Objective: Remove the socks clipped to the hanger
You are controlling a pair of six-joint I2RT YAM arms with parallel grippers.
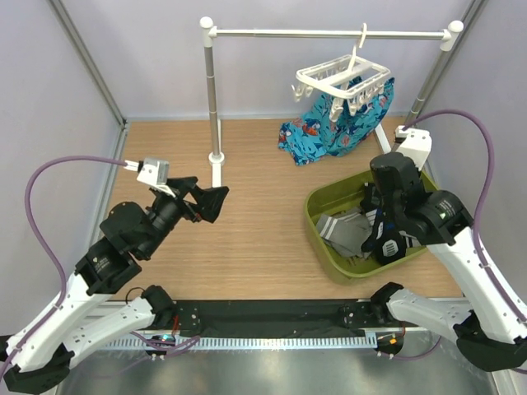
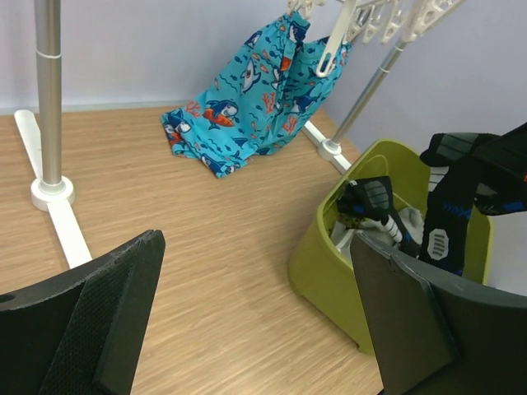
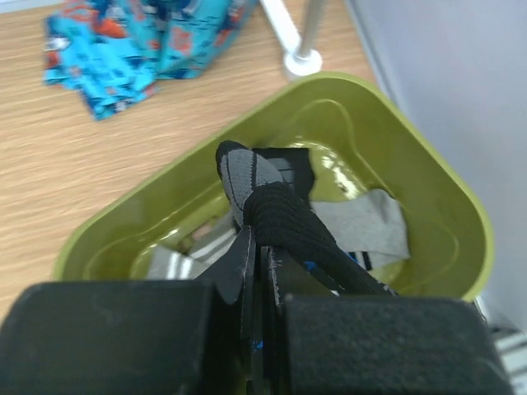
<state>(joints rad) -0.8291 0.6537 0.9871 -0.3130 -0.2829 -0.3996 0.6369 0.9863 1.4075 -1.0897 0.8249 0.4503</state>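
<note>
step: right gripper [image 3: 262, 267] is clamped shut on a black sock [image 3: 284, 218] above the bin [image 3: 428, 156]; judged to be the drop-off.
how: release over the bin's middle, low enough that the dangling end lands inside the rim; the knit may cling to the pads, so lift straight up after opening.
left gripper [image 1: 204, 197]: jaws wide apart, holding nothing, at 9 o'clock over the table [image 1: 247, 255].
socks: grey socks [image 1: 346, 232] lie flat in the bin at 4 o'clock.
hanger [image 1: 342, 78]: at 1 o'clock on the rail [image 1: 329, 34]; only the blue cloth [image 1: 329, 123] shows clipped, no sock seen on it.
materials: sock is limp ribbed knit with a grey toe; bin is glossy olive plastic with rounded corners; hanger is a thin white plastic frame with pegs; table is wood grain.
</note>
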